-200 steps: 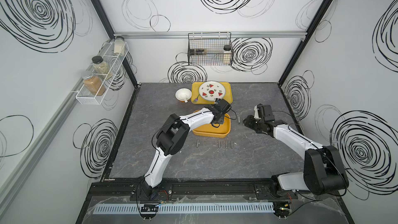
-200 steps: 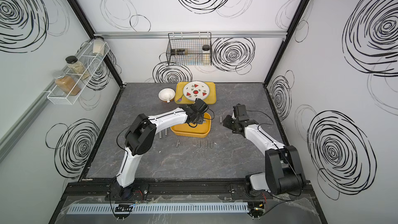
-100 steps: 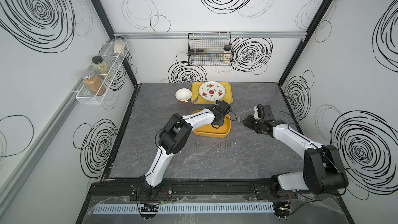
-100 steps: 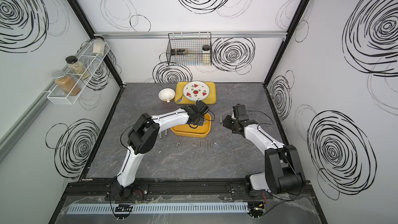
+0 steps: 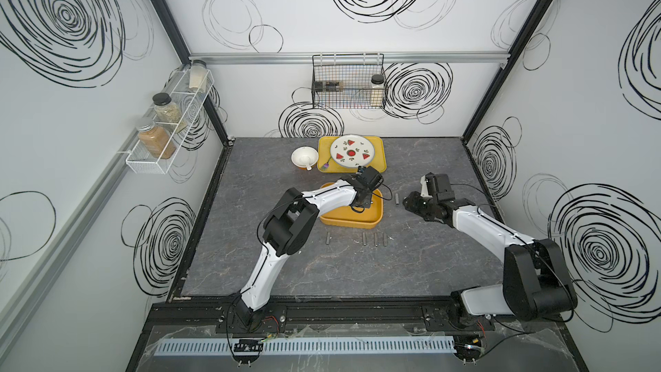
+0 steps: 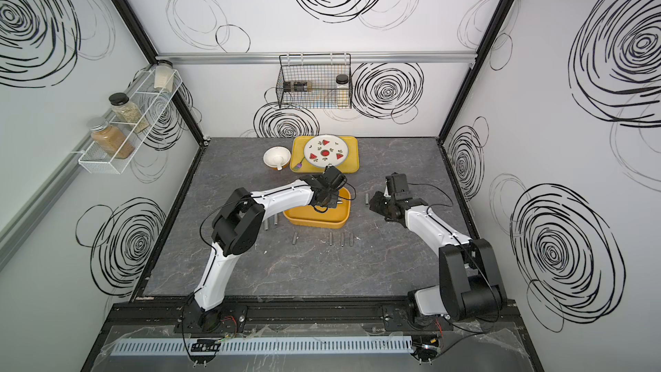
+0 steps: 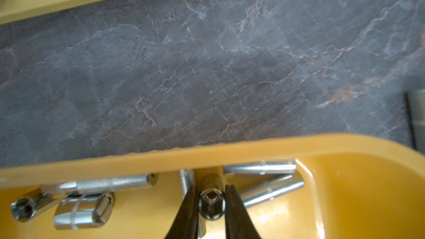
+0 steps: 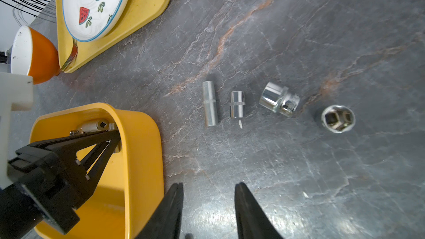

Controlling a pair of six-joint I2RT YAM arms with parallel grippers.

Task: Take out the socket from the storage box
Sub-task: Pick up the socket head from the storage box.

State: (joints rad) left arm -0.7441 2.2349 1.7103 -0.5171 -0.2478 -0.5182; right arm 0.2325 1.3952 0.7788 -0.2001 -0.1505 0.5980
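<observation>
Looking down in both top views, you see the storage box [image 5: 350,222] near the middle of the frame, just below the flat yellow tray [image 5: 379,159]. Your left gripper [image 5: 365,202] dips into the box at its upper right corner.

In the left wrist view, its jaws are pinched tight on one small socket [image 7: 211,205], close to the box wall. That socket shows its open six-sided end to the camera. So its long axis runs away from the camera, toward the wall, in line with the fingers. You cannot tell if it is off the box floor. The other sockets [image 7: 259,167] in the box lie on their sides along the wall.

Your right gripper [image 5: 411,203] sits to the right of the box, over the grey tabletop [image 5: 322,273]. Its jaws are partly open and hold nothing. In the right wrist view, four loose sockets [image 8: 209,103] lie in a row on the tabletop. Three are on their sides and one has its open end up.
</observation>
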